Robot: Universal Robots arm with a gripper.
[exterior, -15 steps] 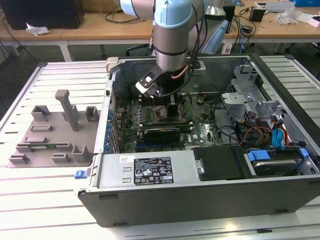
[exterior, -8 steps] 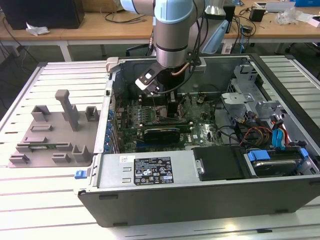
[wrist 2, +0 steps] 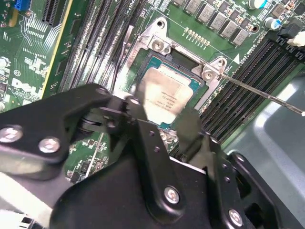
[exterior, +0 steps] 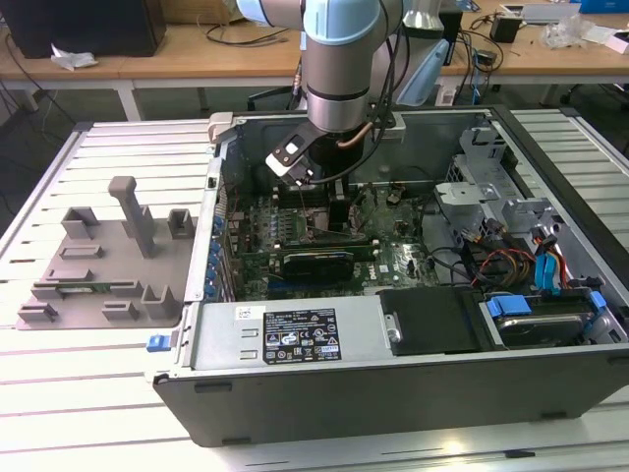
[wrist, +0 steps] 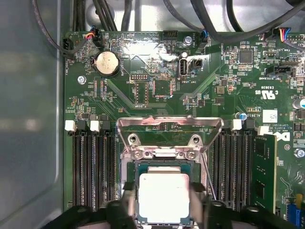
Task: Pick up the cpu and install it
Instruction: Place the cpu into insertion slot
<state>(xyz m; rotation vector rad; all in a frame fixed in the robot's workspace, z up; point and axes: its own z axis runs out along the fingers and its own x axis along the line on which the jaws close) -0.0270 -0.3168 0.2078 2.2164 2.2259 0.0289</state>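
Observation:
The cpu (wrist: 163,198), a flat silvery square with a thin green rim, lies level inside the motherboard's socket; the second wrist view shows the cpu (wrist 2: 164,95) there too. My gripper (wrist: 163,191) straddles it. One black finger (wrist: 129,193) sits near one edge and the other finger (wrist: 198,191) near the opposite edge, but the gripper (wrist 2: 164,112) is not yet shut on the chip. The socket's metal load plate (wrist: 169,126) stands flipped open beside it. In the exterior view the arm (exterior: 339,88) reaches down into the open computer case (exterior: 393,393).
Memory slots (wrist: 90,167) flank the socket on both sides, with one green module (wrist: 263,171) fitted. A thin socket lever (wrist 2: 257,90) juts out sideways. Cables (wrist: 214,19) hang along the case wall. A grey tray with upright posts (exterior: 108,256) lies outside the case at the exterior view's left.

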